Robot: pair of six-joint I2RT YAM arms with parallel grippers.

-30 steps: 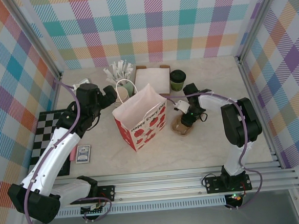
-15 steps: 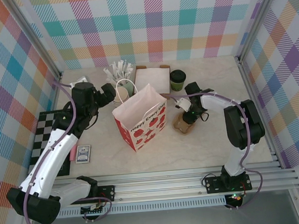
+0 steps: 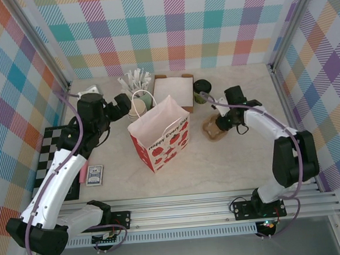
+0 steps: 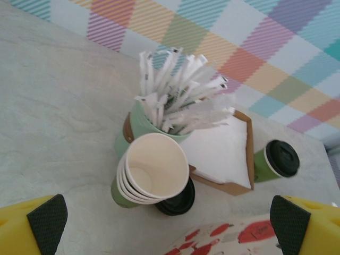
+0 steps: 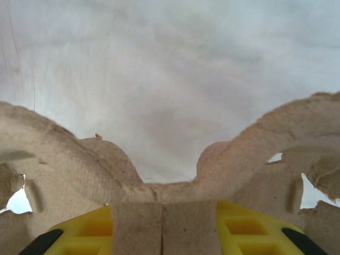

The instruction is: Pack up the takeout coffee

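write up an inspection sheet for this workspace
surface: pale marbled table, no spills seen
job's things: takeout coffee upright, lidded, beside napkin tray; paper bag upright
clutter: stack of cream cups, cup of packets, loose black lid, checkerboard, card deck
hands: left hand open above the cups; right hand shut on cup carrier
cables: purple cable along each arm
surroundings: plaid walls, metal rail

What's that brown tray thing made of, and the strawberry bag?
The cup carrier looks like moulded paper pulp: matt tan, fibrous, ragged edges. The bag seems thin matt paper, white with printed red strawberries, creased and standing open.
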